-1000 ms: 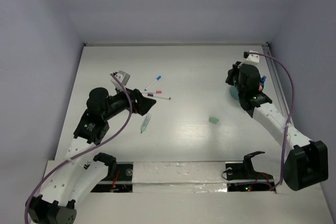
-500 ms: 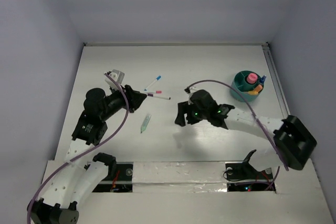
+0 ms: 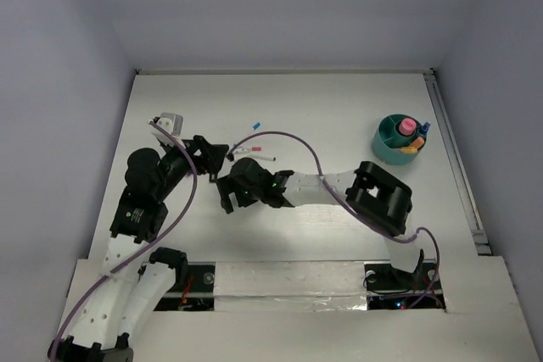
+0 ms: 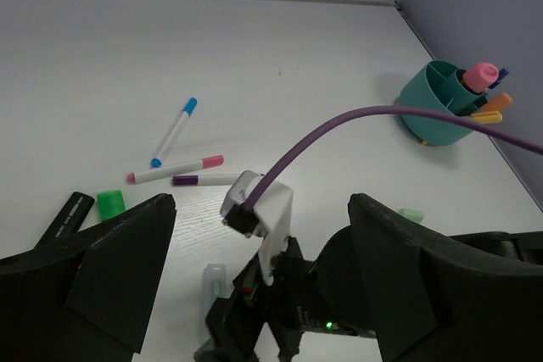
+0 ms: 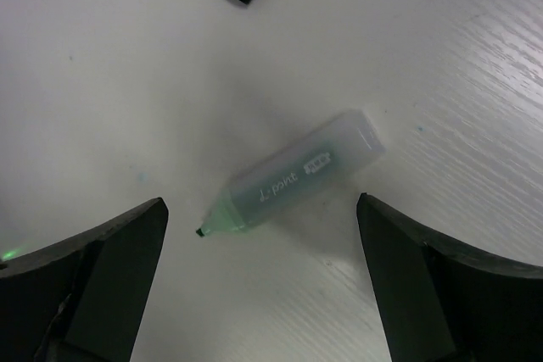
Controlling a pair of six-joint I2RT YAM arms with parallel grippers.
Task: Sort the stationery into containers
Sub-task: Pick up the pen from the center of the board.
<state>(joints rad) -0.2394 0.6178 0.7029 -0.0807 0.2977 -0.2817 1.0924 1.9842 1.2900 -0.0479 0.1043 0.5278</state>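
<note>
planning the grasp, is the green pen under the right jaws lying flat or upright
Lying flat: the green pen rests on its side on the table.

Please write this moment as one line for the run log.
phase: pre-grasp | right fingers: open, either side of green highlighter lying on table | left fingers: open, empty | teal holder: partly filled

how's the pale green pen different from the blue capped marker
The translucent pale green pen is thick-bodied and green all over; the thin white marker with a blue cap is slim and white. The green pen lies between the open fingers of the right gripper; the marker lies on its own, no gripper at it. Both lie flat on the white table, outside the round teal holder.
</note>
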